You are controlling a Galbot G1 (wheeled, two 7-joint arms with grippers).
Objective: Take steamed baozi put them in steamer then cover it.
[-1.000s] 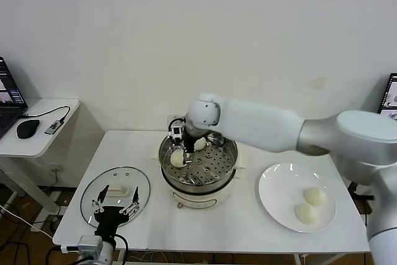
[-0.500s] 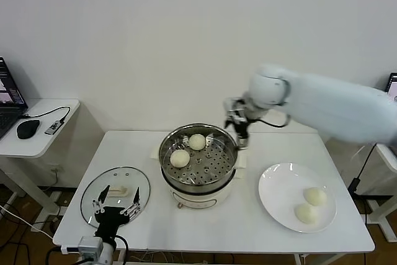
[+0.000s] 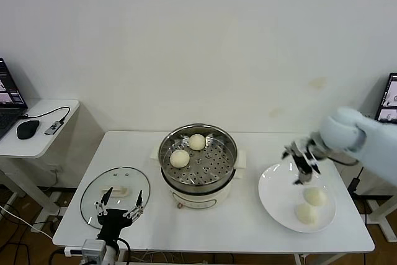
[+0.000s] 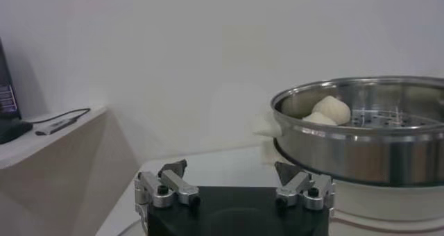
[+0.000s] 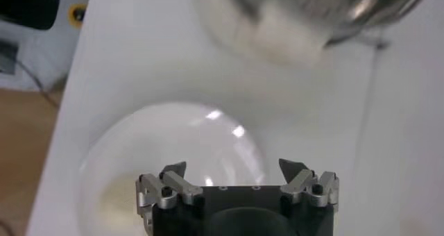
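The steamer (image 3: 198,175) stands mid-table with two steamed baozi (image 3: 180,158) (image 3: 197,142) on its perforated floor. Two more baozi (image 3: 315,197) (image 3: 305,213) lie on the white plate (image 3: 279,200) to the right. My right gripper (image 3: 299,169) hovers open and empty over the plate's far-left part, just beside those buns; in the right wrist view the plate (image 5: 173,147) lies under the open gripper (image 5: 234,166). The cover (image 3: 93,197) lies flat at the table's front left, with my left gripper (image 3: 118,208) open above it. In the left wrist view the steamer (image 4: 361,140) rises beyond the left gripper (image 4: 232,168).
A side table (image 3: 37,144) with a laptop, mouse (image 3: 28,128) and cable stands to the left. A screen (image 3: 389,97) shows at the right edge. The wall runs close behind the table (image 3: 248,228).
My right arm has swung from inside the steamer, across its right rim, to above the plate, gripper empty. Both baozi stay in the steamer. The left gripper has barely moved.
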